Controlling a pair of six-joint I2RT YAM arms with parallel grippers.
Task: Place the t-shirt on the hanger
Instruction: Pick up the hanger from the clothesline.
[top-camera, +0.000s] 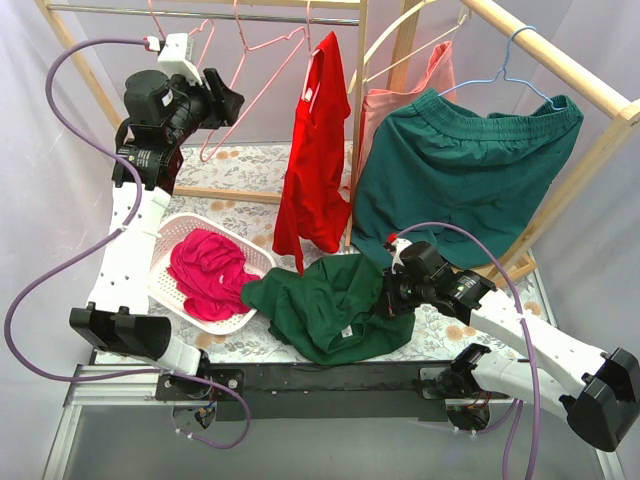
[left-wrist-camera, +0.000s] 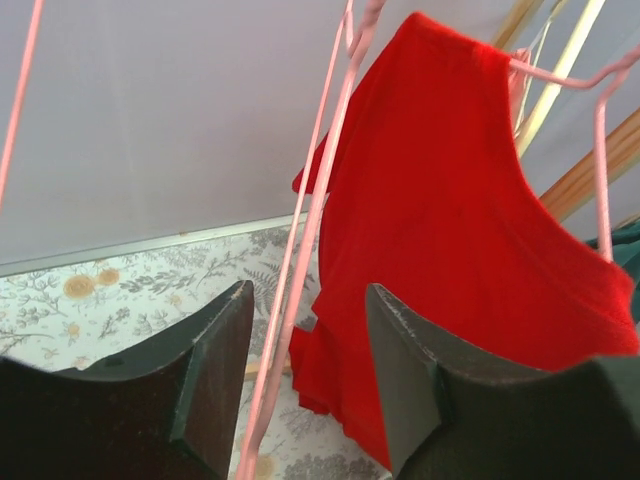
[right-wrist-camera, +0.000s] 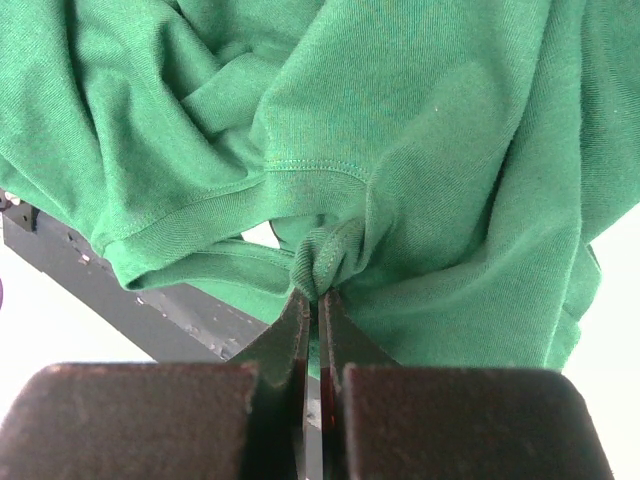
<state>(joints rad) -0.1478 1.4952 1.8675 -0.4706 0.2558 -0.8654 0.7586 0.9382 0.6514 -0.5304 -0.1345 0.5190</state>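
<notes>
The dark green t-shirt (top-camera: 330, 305) lies crumpled on the table's near middle, its white label showing. My right gripper (top-camera: 387, 293) is at the shirt's right edge and is shut on a pinched fold of its collar; the right wrist view shows the jaws (right-wrist-camera: 318, 296) closed on the green cloth (right-wrist-camera: 400, 150). The pink wire hanger (top-camera: 262, 90) hangs from the back rail at upper left. My left gripper (top-camera: 228, 100) is raised beside it and open. In the left wrist view the hanger's wire (left-wrist-camera: 300, 250) runs between the fingers (left-wrist-camera: 312, 300), nearer the left one, not clamped.
A red t-shirt (top-camera: 315, 150) hangs on another pink hanger just right of mine. Dark green shorts (top-camera: 450, 170) hang on a light blue hanger at right, by a cream hanger. A white basket (top-camera: 160, 285) with pink clothes sits at left. Wooden rack posts (top-camera: 357, 100) stand behind.
</notes>
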